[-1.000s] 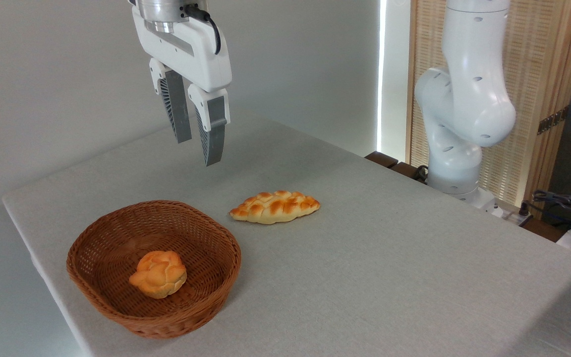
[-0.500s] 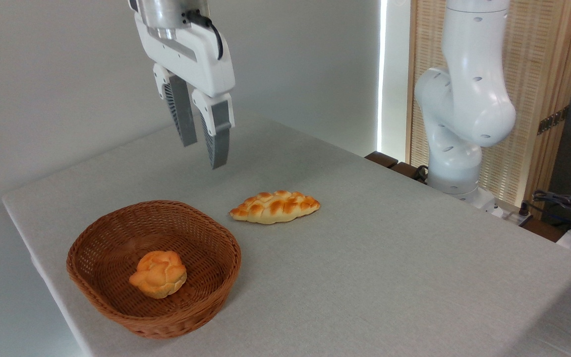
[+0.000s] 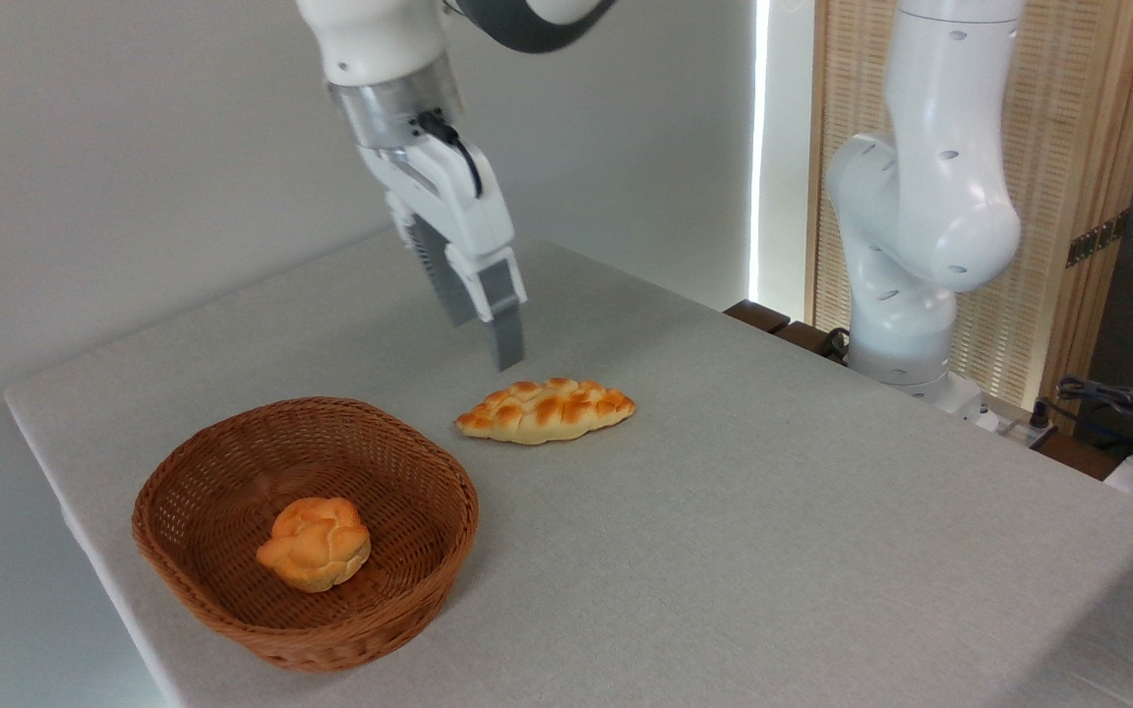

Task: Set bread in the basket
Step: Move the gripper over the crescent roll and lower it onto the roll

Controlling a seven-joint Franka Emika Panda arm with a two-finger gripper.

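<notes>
The bread [image 3: 547,410], a long braided golden loaf, lies flat on the grey table just right of the basket [image 3: 195,590]. The basket is round, brown wicker and sits at the table's front left. My gripper [image 3: 483,342] hangs tilted just above and behind the loaf's left half. Its ribbed fingers [image 3: 503,320] stand a little apart with nothing between them, so it is open. The front fingertip ends a short way above the loaf without touching it.
A small round knotted orange bun [image 3: 314,543] lies inside the basket. The arm's white base [image 3: 921,216] stands at the table's far right edge, with cables [image 3: 1117,398] beside it. A wall runs behind the table.
The gripper has come down and to the right, from high over the basket's far side to just above the loaf, and it has tilted. The bread, basket and bun have not moved.
</notes>
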